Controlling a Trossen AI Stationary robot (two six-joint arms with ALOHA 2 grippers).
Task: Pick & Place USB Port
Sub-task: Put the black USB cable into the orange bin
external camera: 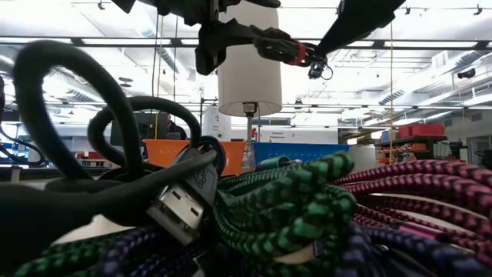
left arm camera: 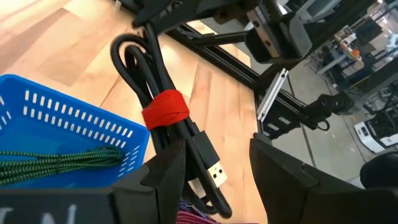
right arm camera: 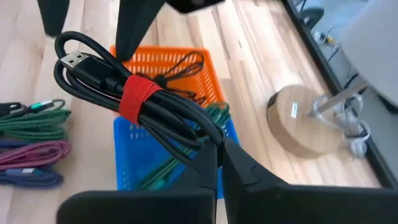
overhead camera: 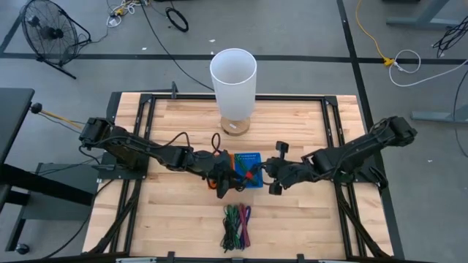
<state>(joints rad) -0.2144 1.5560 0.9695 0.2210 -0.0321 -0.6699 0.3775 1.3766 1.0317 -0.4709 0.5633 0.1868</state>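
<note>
The right gripper (right arm camera: 219, 155) is clenched on one end of the black bundled USB cable (right arm camera: 143, 106), held aloft above the blue basket (overhead camera: 248, 158) mid-tabletop. Its long axis runs toward 9 o'clock into the left gripper (left arm camera: 214, 165), whose released fingers straddle the free end; cable pile (overhead camera: 236, 225) lies at 6 o'clock

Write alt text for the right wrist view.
The right gripper is shut on a coiled black USB cable bound with a red strap, holding it above a blue basket and an orange basket on the wooden table.
</note>
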